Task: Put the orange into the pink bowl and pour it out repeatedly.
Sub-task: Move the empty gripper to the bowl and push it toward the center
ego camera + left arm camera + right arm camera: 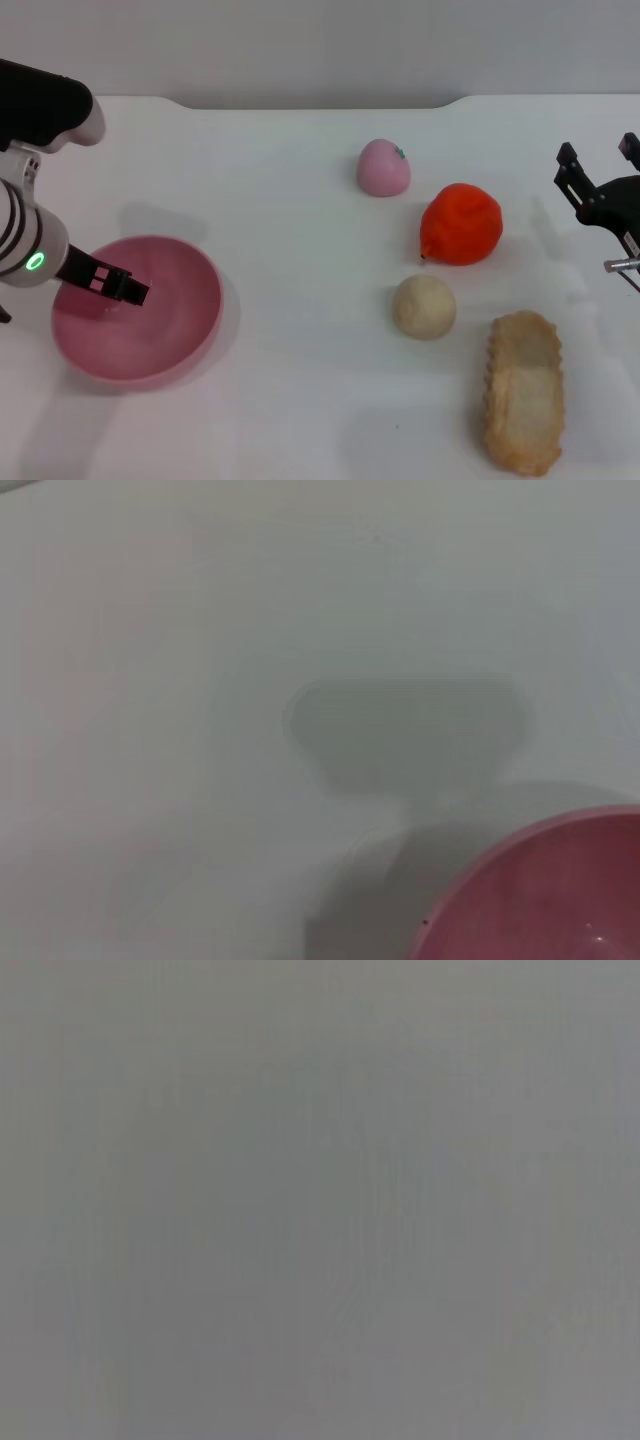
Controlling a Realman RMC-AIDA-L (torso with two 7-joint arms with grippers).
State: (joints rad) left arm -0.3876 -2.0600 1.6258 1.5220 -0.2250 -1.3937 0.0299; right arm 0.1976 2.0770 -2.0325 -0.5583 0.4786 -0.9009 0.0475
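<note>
Reaching over the pink bowl (140, 310) on the table's left, the left gripper (128, 288) hangs inside its rim; its fingers are open, gripping nothing. The orange (461, 224) sits well right, nearer the right gripper (598, 165), fingers apart, just beyond it.

1. head view: bright, even overhead light; soft faint shadows beside the pink bowl (137, 322) and orange (461, 224) on the counter (300, 400).
2. left wrist view: hazy, a blurred dark shadow on the counter.
3. right wrist view: featureless grey, wholly out of focus.
</note>
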